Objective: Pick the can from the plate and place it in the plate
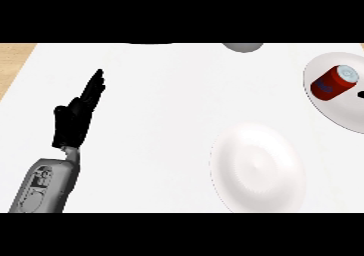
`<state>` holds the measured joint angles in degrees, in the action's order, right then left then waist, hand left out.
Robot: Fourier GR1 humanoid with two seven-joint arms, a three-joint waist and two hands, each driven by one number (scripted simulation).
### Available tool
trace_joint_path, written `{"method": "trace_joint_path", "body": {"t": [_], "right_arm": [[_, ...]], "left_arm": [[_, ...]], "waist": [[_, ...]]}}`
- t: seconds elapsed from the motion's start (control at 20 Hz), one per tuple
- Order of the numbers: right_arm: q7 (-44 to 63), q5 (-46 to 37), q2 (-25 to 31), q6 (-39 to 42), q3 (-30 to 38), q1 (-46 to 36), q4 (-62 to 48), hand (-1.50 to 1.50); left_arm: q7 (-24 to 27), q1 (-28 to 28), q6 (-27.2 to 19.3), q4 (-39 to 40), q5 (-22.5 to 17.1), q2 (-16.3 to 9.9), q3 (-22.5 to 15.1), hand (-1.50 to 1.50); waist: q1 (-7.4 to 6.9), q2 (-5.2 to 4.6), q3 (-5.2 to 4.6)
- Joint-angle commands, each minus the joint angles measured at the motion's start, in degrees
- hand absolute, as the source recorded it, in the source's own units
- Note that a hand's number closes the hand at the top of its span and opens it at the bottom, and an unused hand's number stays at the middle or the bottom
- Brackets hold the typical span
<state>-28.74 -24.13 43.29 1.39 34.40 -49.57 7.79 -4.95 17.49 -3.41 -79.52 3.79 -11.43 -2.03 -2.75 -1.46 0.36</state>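
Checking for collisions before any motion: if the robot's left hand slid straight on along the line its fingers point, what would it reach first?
The black left hand points up and slightly right across the bare white counter top. Nothing lies in that line as far as the view shows; the grey object at the far edge sits well to the right.

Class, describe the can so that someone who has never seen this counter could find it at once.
Look to the far right of the white counter, where a white plate meets the edge of view. The can lies on its side on it, the only red thing, with a blue label and silver top.
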Motion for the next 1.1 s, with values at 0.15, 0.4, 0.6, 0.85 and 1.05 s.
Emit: {"method": "trace_joint_path", "body": {"t": [0.15, 0.4, 0.6, 0.85, 1.05], "right_arm": [[-2.1, 7.3, 7.4, 3.3, 7.6, 7.2, -1.1, -1.5], [-3.2, 8.3, 12.4, 9.1, 8.7, 11.5, -1.4, -1.5], [-4.3, 8.5, 15.2, 15.6, 8.7, 14.8, -1.4, -1.5], [-8.5, 9.3, 15.3, 16.3, 9.7, 19.2, -1.1, -1.5], [-6.5, 10.1, 16.5, 17.9, 10.5, 17.9, -0.9, -1.5]], "left_arm": [[-0.8, -1.3, 0.8, -1.9, -0.9, -0.6, 0.8, 0.0], [0.3, -2.3, 1.3, -1.7, -1.0, -0.5, 0.6, 0.0], [-1.2, -2.0, 0.5, -3.5, -0.6, -0.3, 0.5, 0.0], [-0.8, -1.8, -0.2, -2.4, 0.1, 0.2, 0.4, 0.0], [1.4, -1.6, 0.1, 0.6, 0.3, 0.6, 0.5, 0.0]], "waist": [[0.55, 0.25, 0.07], [0.06, -0.16, 0.22], [0.41, 0.21, 0.25], [0.89, 0.12, 0.36], [0.59, -0.27, 0.32]]}}
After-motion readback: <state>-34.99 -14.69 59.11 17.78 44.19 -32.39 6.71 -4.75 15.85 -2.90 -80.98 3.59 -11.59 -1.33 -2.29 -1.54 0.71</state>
